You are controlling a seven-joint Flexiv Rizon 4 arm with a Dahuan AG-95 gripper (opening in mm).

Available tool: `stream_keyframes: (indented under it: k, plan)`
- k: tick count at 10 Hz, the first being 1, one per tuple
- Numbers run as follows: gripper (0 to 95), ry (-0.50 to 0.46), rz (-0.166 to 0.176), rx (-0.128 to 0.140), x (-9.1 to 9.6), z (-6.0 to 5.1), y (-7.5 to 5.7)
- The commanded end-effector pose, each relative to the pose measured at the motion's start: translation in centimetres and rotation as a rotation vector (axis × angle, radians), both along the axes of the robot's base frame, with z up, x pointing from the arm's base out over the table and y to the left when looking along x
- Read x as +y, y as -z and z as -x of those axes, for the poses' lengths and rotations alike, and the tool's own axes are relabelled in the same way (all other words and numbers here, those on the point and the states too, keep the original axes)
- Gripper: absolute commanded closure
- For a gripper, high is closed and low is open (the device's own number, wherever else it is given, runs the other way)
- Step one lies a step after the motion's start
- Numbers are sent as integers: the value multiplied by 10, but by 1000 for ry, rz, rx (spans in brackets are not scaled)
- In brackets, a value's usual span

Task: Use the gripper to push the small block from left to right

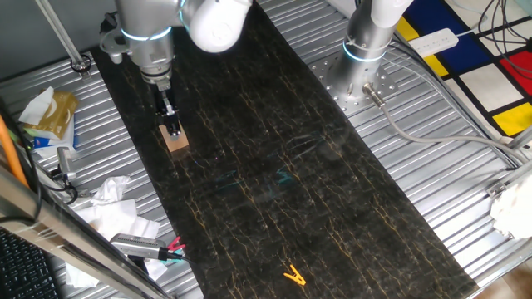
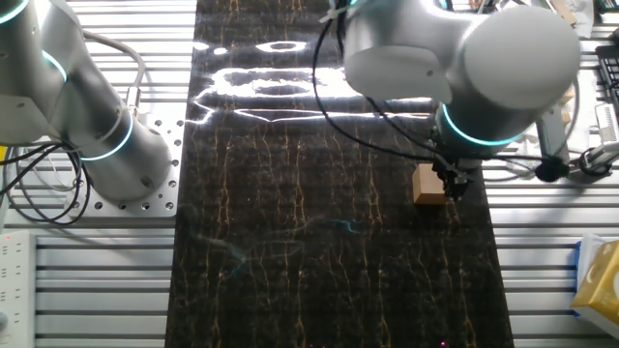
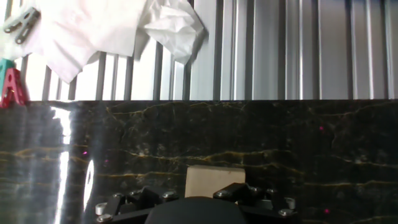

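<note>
small block (image 1: 175,141) just beside the hand (image 1: 173,128), on black mat (image 1: 274,166)

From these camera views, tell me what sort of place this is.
Probably a robotics lab test bench. Two silver arms are bolted to a slotted aluminium table covered with a dark marble-patterned mat. The pincer is beside a small wooden block, with crumpled tissue and cables at the edges.
</note>
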State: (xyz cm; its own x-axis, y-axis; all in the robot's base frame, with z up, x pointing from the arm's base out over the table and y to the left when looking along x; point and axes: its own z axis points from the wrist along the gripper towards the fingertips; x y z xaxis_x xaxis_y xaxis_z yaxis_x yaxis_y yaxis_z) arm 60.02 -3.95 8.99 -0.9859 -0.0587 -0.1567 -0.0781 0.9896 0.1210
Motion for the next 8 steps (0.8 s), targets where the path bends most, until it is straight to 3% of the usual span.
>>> stream_keyframes:
  k: [1, 6, 7, 8]
  plan:
    - [190, -35, 101, 10, -1, 0, 1]
    - [190, -36, 117, 17, -3, -1, 0]
    - [0, -37, 118, 19, -3, -1, 0]
    - [0, -38, 116, 19, -3, -1, 0]
